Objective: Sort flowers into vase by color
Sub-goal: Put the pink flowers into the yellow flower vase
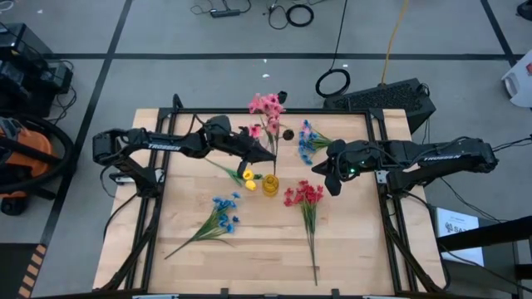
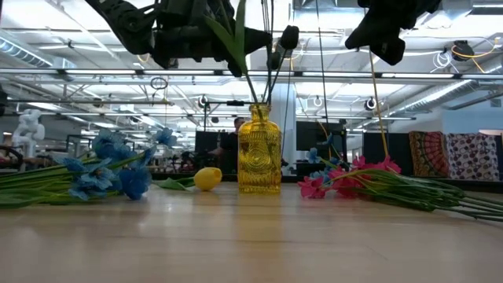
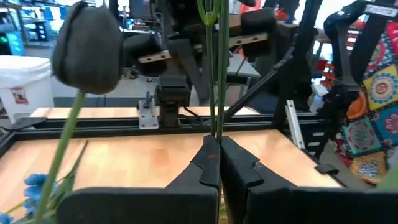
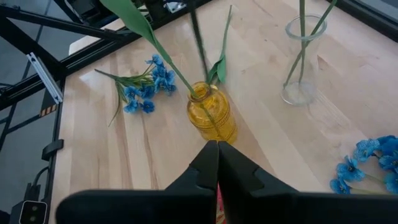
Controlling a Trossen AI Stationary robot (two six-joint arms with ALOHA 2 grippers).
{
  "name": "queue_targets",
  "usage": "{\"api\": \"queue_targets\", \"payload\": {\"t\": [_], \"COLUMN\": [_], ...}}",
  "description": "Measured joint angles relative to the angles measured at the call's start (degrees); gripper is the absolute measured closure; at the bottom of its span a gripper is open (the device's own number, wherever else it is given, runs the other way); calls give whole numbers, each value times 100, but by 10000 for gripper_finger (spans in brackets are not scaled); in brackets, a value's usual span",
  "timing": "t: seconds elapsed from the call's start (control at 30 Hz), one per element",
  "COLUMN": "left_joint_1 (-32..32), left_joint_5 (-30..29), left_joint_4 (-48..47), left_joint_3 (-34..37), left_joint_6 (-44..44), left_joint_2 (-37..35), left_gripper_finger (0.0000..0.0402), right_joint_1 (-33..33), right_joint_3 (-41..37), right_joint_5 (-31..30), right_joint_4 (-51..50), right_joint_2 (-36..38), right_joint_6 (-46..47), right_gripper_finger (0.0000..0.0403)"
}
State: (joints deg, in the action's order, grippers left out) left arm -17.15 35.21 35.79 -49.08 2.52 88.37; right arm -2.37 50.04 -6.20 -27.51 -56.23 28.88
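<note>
Vase point(image 1: 270, 184) first: I see the small yellow-amber jar upright near the middle of the table point(image 1: 349, 249), with green stems point(image 2: 263, 75) rising out of its neck. My left gripper point(image 1: 268, 155) hangs just above and behind it, its fingers point(image 3: 214, 163) pressed together around thin green stems that run straight up between the tips — so it is gripping flower stems. A pink spray point(image 1: 266, 106) spreads just beyond those fingertips, toward the far edge of the table. A dark bud on a stalk point(image 3: 87, 46) stands beside the left fingers in the wrist view.

A yellow bloom point(image 1: 248, 177) lies on the wood just beside the vase, under the left arm. My right gripper point(image 1: 332, 184) hovers on the other side of the vase, well apart from it, fingers point(image 4: 214, 165) fully closed and holding nothing; in its wrist view the tips point at the jar. The red flowers point(image 1: 304, 196) lie flat between the vase and the right fingers, stem trailing toward the near edge. One blue bunch point(image 1: 224, 212) rests on the near-left part of the table — the other blue bunch point(image 1: 307, 141) lies behind the right gripper. A clear glass vase point(image 4: 303, 59) with stems in it stands near that second bunch.
</note>
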Motion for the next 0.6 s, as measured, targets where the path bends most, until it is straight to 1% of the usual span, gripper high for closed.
{"api": "queue_targets", "payload": {"t": [0.1,0.23,0.5,0.6], "left_joint_1": [-7,-7,-7,-8], "left_joint_5": [93,142,-47,-110], "left_joint_4": [-7,-91,-934,-988], "left_joint_3": [0,0,-2,-2], "left_joint_6": [28,304,-154,-186], "left_joint_2": [-31,-29,-29,-25], "left_gripper_finger": [400,400,400,400], "right_joint_1": [0,0,0,0], "right_joint_3": [0,0,0,0], "right_joint_5": [-7,-7,-7,-7], "right_joint_4": [0,0,11,39], "right_joint_2": [0,0,0,0], "right_joint_6": [0,2,4,4], "right_gripper_finger": [403,403,403,403]}}
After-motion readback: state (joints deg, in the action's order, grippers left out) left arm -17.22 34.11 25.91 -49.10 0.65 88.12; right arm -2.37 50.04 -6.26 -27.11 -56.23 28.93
